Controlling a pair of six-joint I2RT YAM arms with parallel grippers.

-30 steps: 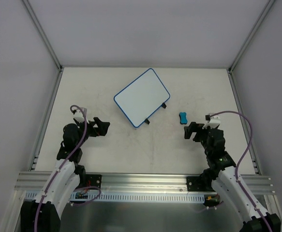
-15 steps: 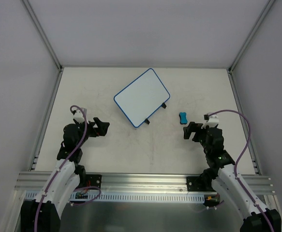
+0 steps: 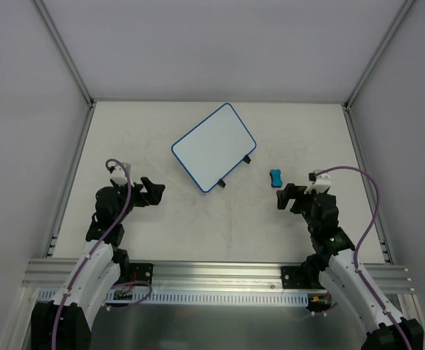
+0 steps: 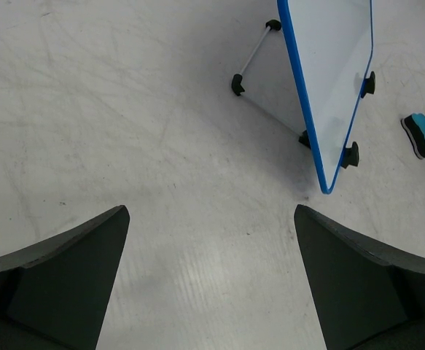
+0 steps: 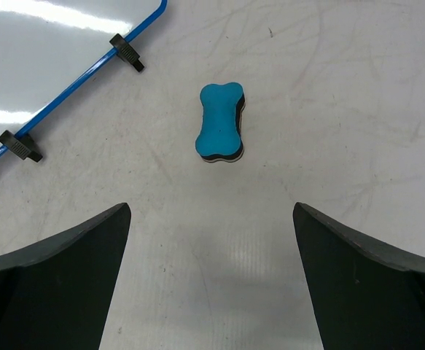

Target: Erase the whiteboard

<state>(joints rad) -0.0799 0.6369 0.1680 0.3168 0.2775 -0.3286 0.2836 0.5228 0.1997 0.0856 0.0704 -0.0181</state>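
My right gripper (image 5: 211, 281), jaws spread and empty, faces the eraser (image 5: 220, 122) at 12 o'clock for pickup, the clean-looking whiteboard (image 3: 213, 146) at 10 o'clock; my left gripper (image 4: 211, 281) idles open.

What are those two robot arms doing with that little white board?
Neither arm holds anything. The whiteboard stands propped on the table, and its face looks blank. The blue eraser lies on the table beside it, just ahead of the open right gripper. The left gripper is open too.

Lab test cell: scuffed white table (image 3: 197, 226) enclosed by plain white walls, aluminium framing rail (image 3: 219, 273) along its near edge.
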